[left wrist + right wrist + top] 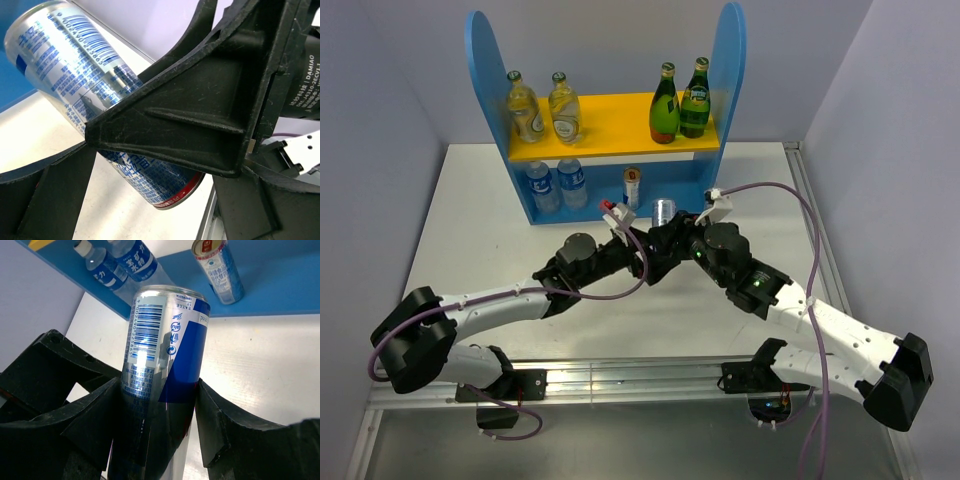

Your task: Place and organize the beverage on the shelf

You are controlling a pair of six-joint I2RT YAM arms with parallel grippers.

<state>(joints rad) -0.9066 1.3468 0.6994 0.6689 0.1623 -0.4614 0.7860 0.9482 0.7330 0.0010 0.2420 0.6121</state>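
Setting: white table between pale walls, with the shelf at its far edge.

Item in hand: one blue-and-silver can, upside down, just in front of the shelf's blue base and near its middle. The right gripper pinched it low on the body, one finger on either side. The left gripper sat close beside it with jaws spread wide, holding nothing.

Handling note: the can probably belonged on the base beside the small can. It wanted to go in level and be set down fully before release, with the left arm out of the path.

Stock, upper yellow board: two pale bottles of yellowish liquid on the left, two green bottles on the right, contents not discernible.

Stock, base: two water bottles on the left, holding clear liquid. Contents of both cans were hidden.
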